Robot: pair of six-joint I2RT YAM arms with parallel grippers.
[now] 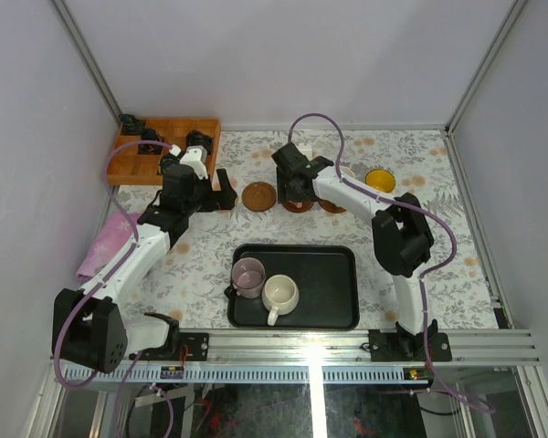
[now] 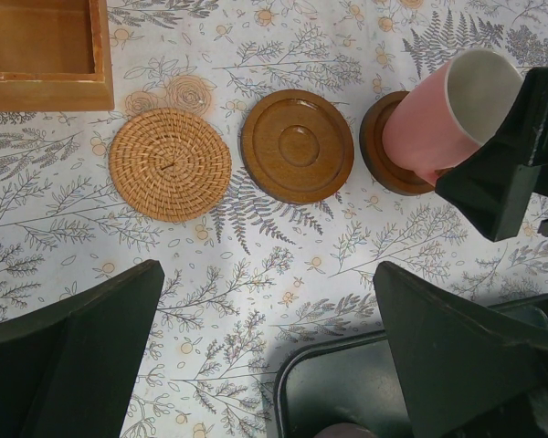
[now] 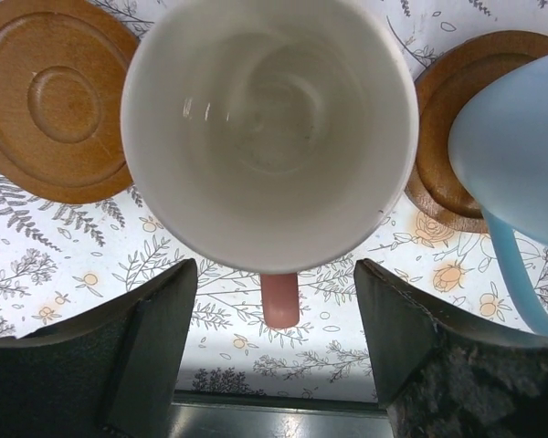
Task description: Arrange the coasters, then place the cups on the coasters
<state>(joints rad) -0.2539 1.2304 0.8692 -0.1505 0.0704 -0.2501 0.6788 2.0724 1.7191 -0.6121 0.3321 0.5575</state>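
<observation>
A pink-handled cup (image 3: 269, 128) with a white inside stands on a dark wooden coaster (image 2: 384, 151). My right gripper (image 3: 274, 347) is open, its fingers either side of the pink handle (image 3: 280, 299) without touching it. Left of that cup lies a bare wooden coaster (image 2: 298, 145), then a woven coaster (image 2: 170, 164). To its right a light blue cup (image 3: 516, 146) sits on another coaster (image 3: 443, 146). A mauve cup (image 1: 248, 276) and a cream cup (image 1: 280, 295) stand in the black tray (image 1: 333, 260). The yellow cup (image 1: 379, 180) stands further right. My left gripper (image 2: 269, 356) hangs open and empty near the tray's corner.
An orange wooden box (image 1: 164, 146) with small black objects sits at the back left. A pink cloth (image 1: 105, 246) lies by the left wall. The tray's rim (image 3: 274, 406) runs just on the near side of my right fingers. Both arms crowd the coaster row.
</observation>
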